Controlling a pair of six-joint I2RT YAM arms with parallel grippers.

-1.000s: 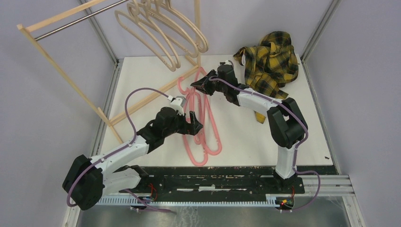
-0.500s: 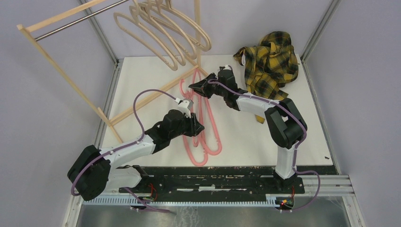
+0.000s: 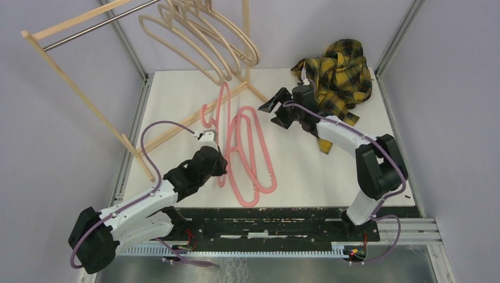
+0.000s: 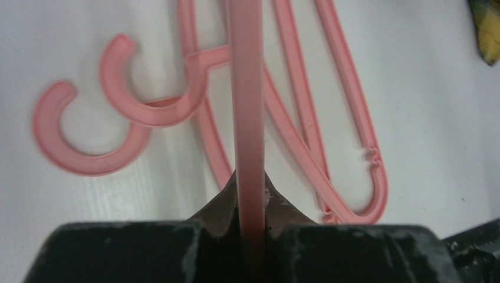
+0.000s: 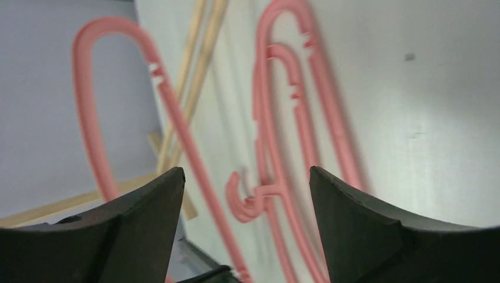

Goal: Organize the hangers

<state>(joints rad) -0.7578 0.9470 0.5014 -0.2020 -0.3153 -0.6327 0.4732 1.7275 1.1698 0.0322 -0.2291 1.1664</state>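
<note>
1. White table (image 3: 330, 171) is seen boxed in by grey walls, with both arms reaching over it from the near edge.
2. At the far left a wooden rack (image 3: 76, 88) is stood, its rail (image 3: 94, 26) up high. Beige hangers (image 3: 200, 35) are bunched together near the rack's right post, and their hooks are cut off by the top of the overhead view.
3. The left gripper (image 3: 219, 160) is clamped on a pink hanger (image 3: 221, 106). In the left wrist view the thin pink bar (image 4: 246, 118) is pinched tight between the fingers (image 4: 277, 206).
4. That hanger is held up off the table and tilted, with its far loop pointed toward the rack's lower bar.
5. The other pink hangers (image 3: 253, 159) are laid flat mid-table, just right of the left gripper, and overlap one another. Two of their hooks (image 4: 88, 141) are seen side by side in the left wrist view.
6. The right gripper (image 3: 275, 113) is held farther back over the table with its fingers (image 5: 354, 224) spread wide. Nothing is gripped between them, and it is kept apart from the pink hangers.
7. A yellow plaid shirt (image 3: 339, 71) is seen crumpled in the far right corner, just behind the right gripper.
</note>
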